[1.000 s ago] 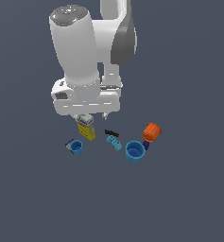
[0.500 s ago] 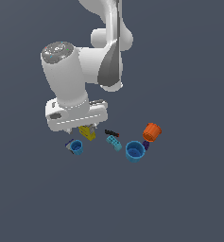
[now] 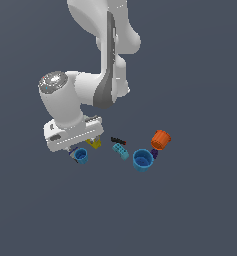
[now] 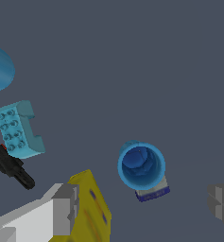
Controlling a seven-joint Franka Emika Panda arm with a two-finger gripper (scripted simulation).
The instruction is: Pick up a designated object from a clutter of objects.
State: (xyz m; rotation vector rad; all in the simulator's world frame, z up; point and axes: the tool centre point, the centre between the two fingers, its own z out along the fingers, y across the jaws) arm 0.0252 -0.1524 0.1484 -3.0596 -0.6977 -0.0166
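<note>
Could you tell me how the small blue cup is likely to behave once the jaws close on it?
The small blue cup looks rigid, with a thick rim, so it probably won't deform. Its round wall may slip or twist between flat jaws. It stands mouth-up with a purplish-white bit at its side, so an off-centre squeeze might tip it. It is hollow and likely light.

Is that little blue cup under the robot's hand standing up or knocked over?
Standing up. In the wrist view the small blue cup shows its round rim and inner bottom from above, mouth upward. It looks empty.
</note>
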